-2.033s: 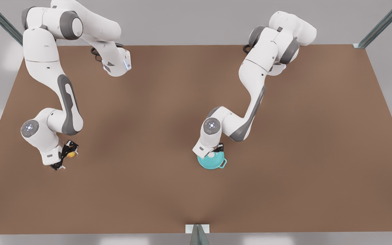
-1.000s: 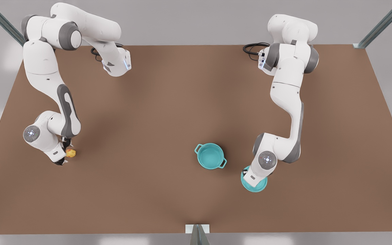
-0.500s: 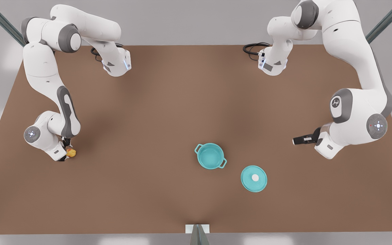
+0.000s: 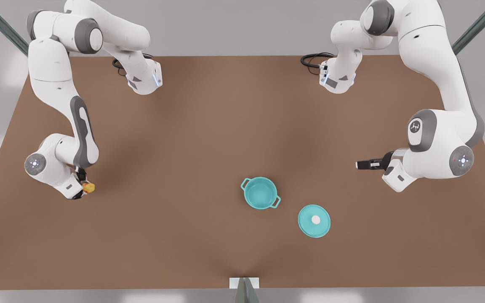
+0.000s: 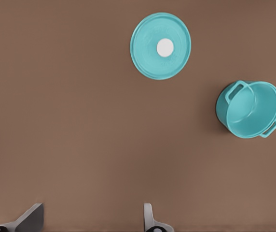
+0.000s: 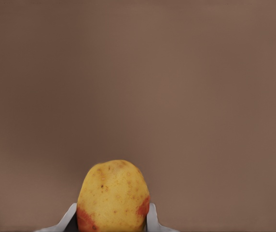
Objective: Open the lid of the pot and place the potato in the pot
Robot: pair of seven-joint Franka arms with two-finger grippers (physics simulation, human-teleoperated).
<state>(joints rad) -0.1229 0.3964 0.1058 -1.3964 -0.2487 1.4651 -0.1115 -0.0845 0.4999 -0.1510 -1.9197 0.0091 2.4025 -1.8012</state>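
Half of the task can be judged done. The pot lid [image 4: 314, 220] has been taken off and lies flat on the desk [image 4: 209, 126], knob up, just beside the pot [image 4: 260, 192] at about its four o'clock in the front view, apart from it and not touching. The pot stands upright and uncovered; its teal inside is seen bare in the front view and in the left wrist view [image 5: 250, 109], so nothing has been put into it yet.

What is left is the carrying and the dropping of the potato [image 4: 89, 187]. It is held between the jaws of the right gripper [image 4: 83, 188], which are clenched on its two sides, as the right wrist view shows [image 6: 113, 195]. That gripper is at the front view's left, at about nine o'clock from the pot and well apart from it. Whether the potato is clear of the desk cannot be told.

The left gripper [image 4: 362, 164] waits at about two o'clock from the pot, at the front view's right, with its jaws released and nothing between them; in its own wrist view the two fingertips [image 5: 148, 217] are seen spread apart above bare desk.
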